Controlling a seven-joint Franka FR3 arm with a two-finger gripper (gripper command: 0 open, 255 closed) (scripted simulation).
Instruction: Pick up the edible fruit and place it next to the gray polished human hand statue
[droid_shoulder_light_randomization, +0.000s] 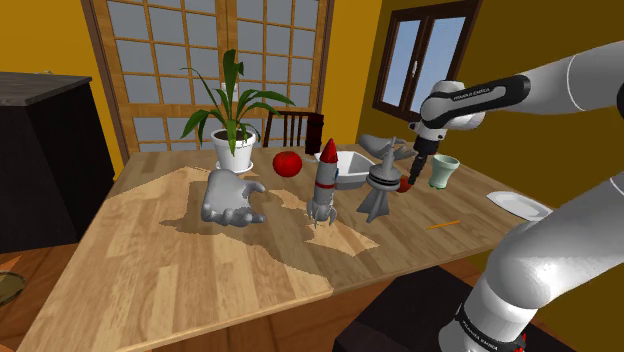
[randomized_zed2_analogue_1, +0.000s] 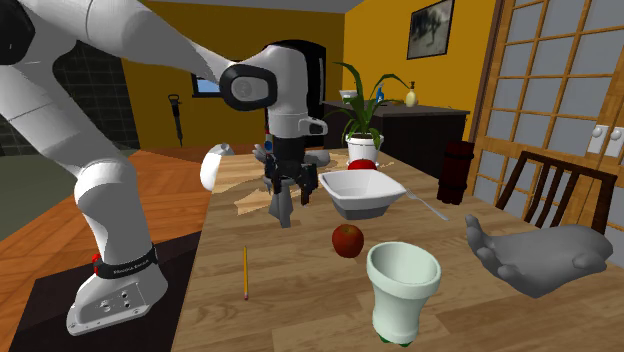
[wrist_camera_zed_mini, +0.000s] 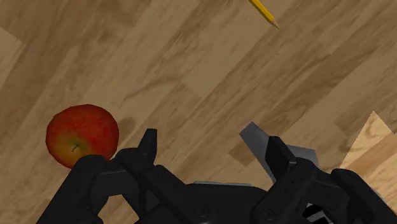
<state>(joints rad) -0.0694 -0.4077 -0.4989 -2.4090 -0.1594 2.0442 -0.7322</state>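
Note:
A red apple (wrist_camera_zed_mini: 83, 135) lies on the wooden table (droid_shoulder_light_randomization: 200, 285), just outside one finger (wrist_camera_zed_mini: 147, 145) of my gripper (wrist_camera_zed_mini: 210, 149), not between the two. The gripper is open and holds nothing. From the shoulder view the gripper (droid_shoulder_light_randomization: 416, 176) hangs low beside the apple (droid_shoulder_light_randomization: 404, 185), which it partly hides. In the second exterior view the apple (randomized_zed2_analogue_1: 347, 240) sits between the gripper (randomized_zed2_analogue_1: 285, 188) and a pale green cup (randomized_zed2_analogue_1: 402, 290). A glossy grey hand statue (droid_shoulder_light_randomization: 232, 198) stands far toward the shoulder view's left. A second grey hand (randomized_zed2_analogue_1: 540, 255) lies near the cup.
A grey rocket model (droid_shoulder_light_randomization: 380, 188) stands right by the gripper, and a red-tipped rocket (droid_shoulder_light_randomization: 325, 180) beside it. A white bowl (randomized_zed2_analogue_1: 362, 192), red ball (droid_shoulder_light_randomization: 288, 163), potted plant (droid_shoulder_light_randomization: 236, 125), white plate (droid_shoulder_light_randomization: 518, 205) and pencil (randomized_zed2_analogue_1: 245, 272) also lie on the table.

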